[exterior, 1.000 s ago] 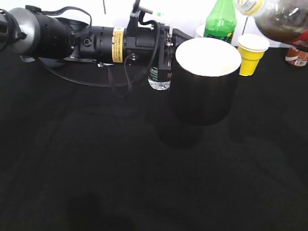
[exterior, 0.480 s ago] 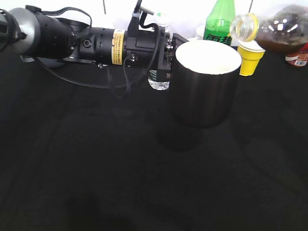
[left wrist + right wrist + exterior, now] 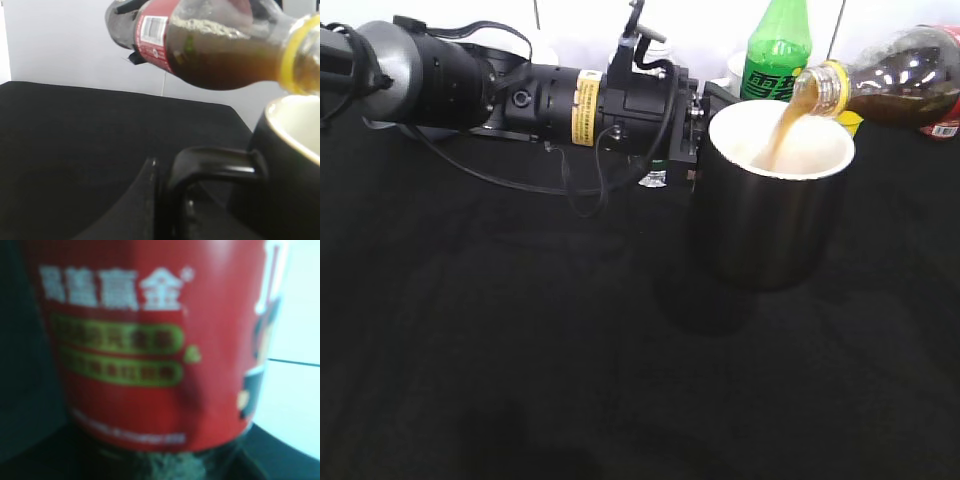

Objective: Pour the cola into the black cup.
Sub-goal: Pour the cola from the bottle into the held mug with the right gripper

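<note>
The cola (image 3: 905, 85) is shown tipped nearly horizontal at the upper right of the exterior view, its long axis running right to left and slightly downward, with the yellow-ringed mouth just above the far right rim of the black cup (image 3: 775, 225) — a brown stream is seen falling into the white interior. The cup is held off the tabletop (image 3: 520, 350) by the left claw (image 3: 692, 140), which is pinched on the side handle (image 3: 215, 162). The right claw is not itself visible; only the red label fills its wrist view, so it is gripping the bottle. Mouth-over-rim alignment is judged the governing relation for continued pouring.
</note>
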You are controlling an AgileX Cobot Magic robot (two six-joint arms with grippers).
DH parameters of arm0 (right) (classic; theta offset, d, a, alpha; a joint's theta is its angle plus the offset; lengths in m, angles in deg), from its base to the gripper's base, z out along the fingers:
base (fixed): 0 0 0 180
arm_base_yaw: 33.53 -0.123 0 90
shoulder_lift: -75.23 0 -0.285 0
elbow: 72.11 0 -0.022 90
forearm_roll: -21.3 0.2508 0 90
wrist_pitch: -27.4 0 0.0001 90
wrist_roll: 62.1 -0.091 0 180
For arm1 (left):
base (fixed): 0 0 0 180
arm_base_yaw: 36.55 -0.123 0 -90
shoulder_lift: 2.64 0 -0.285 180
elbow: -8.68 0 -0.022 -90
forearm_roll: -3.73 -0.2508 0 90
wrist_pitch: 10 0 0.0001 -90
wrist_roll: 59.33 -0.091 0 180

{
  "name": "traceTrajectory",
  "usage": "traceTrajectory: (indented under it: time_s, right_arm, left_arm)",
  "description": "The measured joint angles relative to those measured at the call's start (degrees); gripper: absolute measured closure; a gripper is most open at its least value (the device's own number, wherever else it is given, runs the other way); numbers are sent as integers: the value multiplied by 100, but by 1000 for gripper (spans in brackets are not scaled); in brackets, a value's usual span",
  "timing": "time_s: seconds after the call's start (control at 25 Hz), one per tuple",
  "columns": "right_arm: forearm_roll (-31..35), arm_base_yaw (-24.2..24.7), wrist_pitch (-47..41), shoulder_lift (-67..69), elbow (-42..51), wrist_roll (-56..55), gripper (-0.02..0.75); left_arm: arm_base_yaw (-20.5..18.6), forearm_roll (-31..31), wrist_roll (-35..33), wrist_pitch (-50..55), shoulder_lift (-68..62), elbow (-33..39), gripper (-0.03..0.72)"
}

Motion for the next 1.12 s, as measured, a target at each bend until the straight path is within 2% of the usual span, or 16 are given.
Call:
traceTrajectory:
  time_s: [0.36, 1.12]
  right_arm:
    - [0, 0, -167, 0, -10, 499, 370]
    - [0, 0, -126, 0, -16, 524, 371]
  left_arm:
    - [0, -235, 0, 0, 0, 0, 641]
    - [0, -316, -11, 46, 0, 0, 641]
